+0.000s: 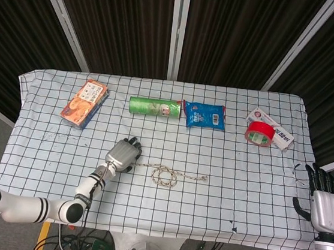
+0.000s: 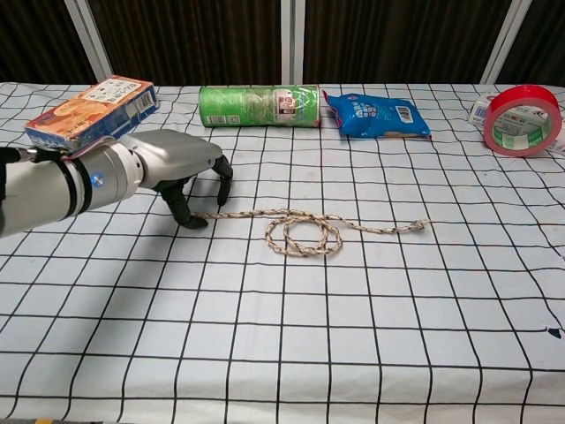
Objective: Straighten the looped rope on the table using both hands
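Two hands are seen, and only one of them is over the table (image 1: 41, 165), which is covered with a checked cloth. The left hand (image 2: 172, 168) is held low, towards the near left part of the table, with its fingers (image 2: 222, 177) curled downward and spread a little; a dark fingertip is set down at the left end of the rope (image 2: 305, 226). Whether that end is actually pinched cannot be told from either view. The rope is laid across the middle of the table, running left to right, with a double loop at its centre and a free tail stretched towards the right. Bare cloth is left all around it, broadly so towards the near edge and to the right.

The right hand (image 1: 326, 206) is held off the right edge, near the near right corner, with fingers pointing level towards the far edge, slightly apart and holding nothing.

Along the far edge, well apart from the rope, are laid an orange snack box (image 1: 84, 102), a green chip canister (image 1: 154, 107) on its side, a blue snack packet (image 1: 204, 115), and a red tape roll (image 1: 260, 134) resting against a white box (image 1: 277, 134).
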Controlling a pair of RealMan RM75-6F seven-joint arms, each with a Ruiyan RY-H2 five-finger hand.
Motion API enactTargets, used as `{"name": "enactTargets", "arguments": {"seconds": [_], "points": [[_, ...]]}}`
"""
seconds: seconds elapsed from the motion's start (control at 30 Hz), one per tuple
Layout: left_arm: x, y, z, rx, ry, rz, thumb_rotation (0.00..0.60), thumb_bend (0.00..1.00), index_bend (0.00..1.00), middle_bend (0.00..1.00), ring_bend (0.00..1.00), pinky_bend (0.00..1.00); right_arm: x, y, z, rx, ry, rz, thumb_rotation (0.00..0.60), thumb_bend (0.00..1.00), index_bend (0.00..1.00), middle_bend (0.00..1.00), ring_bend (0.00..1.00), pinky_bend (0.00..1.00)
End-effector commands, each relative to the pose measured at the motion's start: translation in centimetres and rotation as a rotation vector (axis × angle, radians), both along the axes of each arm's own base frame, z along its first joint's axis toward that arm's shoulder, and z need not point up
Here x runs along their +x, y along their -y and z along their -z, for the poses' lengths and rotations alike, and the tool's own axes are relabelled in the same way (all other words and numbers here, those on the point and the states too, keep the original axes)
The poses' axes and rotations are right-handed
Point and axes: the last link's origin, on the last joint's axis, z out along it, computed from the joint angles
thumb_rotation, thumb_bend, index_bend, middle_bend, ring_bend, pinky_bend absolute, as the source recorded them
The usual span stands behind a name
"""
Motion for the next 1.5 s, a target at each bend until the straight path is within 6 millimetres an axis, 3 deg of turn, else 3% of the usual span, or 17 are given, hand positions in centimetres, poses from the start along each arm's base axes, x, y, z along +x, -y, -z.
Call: {"name": "enactTargets", "arguments": {"seconds": [0.03, 0.33, 0.97, 1.5], "points": [[0.0, 0.0, 0.0, 0.002, 0.002, -0.001, 0.600, 0.28, 0.45, 0.22, 0.10, 0.26, 0.0, 0.1, 0.0, 0.001, 0.001, -0.001, 0.600, 0.25, 0.00, 0.00, 0.00, 0.00], [-0.2, 0.1, 0.1, 0.028, 0.016, 0.001, 0.600, 0.29, 0.54, 0.25, 0.10, 0.26, 0.2, 0.0, 0.0, 0.000, 0.000, -0.005, 0.600, 0.25, 0.00, 0.00, 0.00, 0.00], [-1.1, 0.4, 0.6, 0.021, 0.005, -0.018, 0.600, 0.29, 0.51, 0.26, 0.10, 0.26, 0.3, 0.2, 0.1, -0.001, 0.007, -0.004, 0.600, 0.26, 0.00, 0.00, 0.00, 0.00], [-1.3, 0.7, 1.0, 0.041, -0.016, -0.010, 0.600, 0.35, 0.57, 0.28, 0.10, 0.26, 0.0, 0.3, 0.2, -0.001, 0.015, 0.006, 0.600, 0.26, 0.00, 0.00, 0.00, 0.00]]}}
